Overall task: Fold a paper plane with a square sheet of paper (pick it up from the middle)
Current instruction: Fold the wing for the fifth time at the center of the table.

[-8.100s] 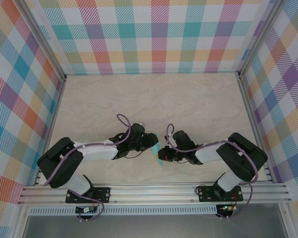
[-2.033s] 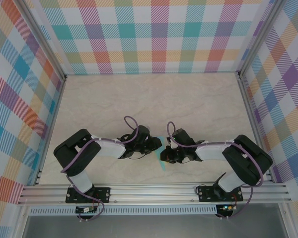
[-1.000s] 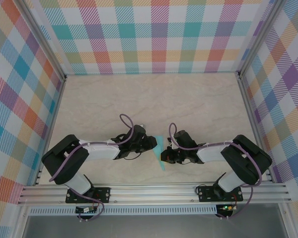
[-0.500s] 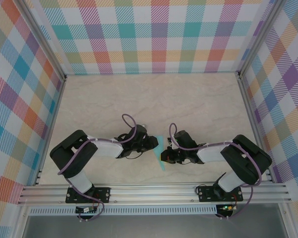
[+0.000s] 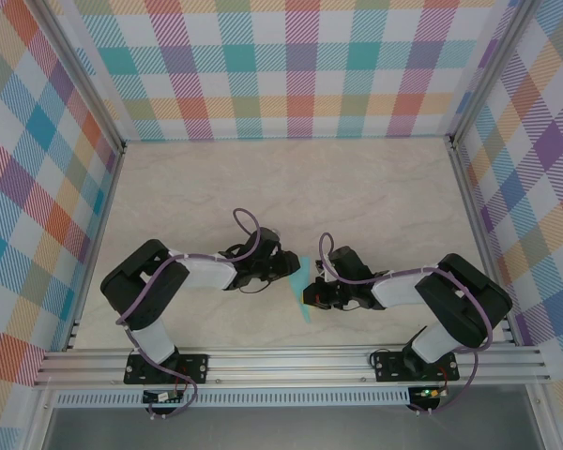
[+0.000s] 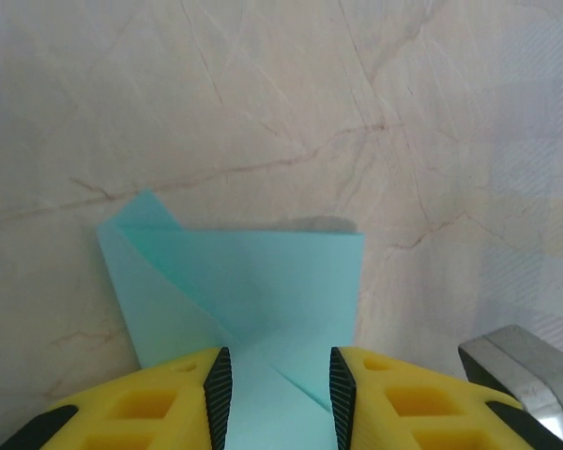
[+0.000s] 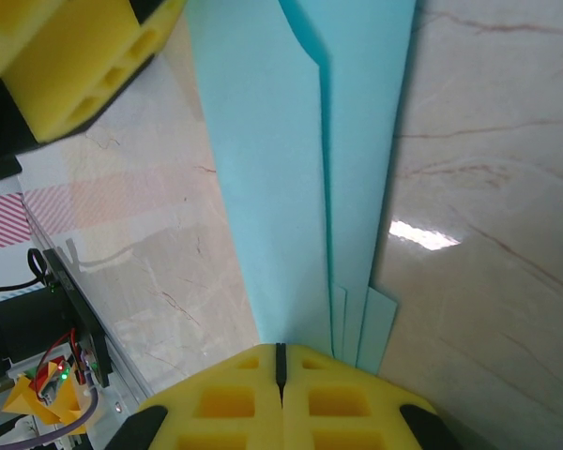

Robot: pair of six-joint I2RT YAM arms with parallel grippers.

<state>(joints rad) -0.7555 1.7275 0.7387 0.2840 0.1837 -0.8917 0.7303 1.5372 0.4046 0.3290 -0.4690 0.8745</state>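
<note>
Right hand is clamping the paper at three o'clock; left hand, half open, is straddling it. We're needing slow, flat crease pressure.

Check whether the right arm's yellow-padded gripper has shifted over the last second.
No. Judged against the aluminium rail along the near edge, the yellow-padded right gripper keeps its spot, shut on the light-teal folded paper sheet.
</note>
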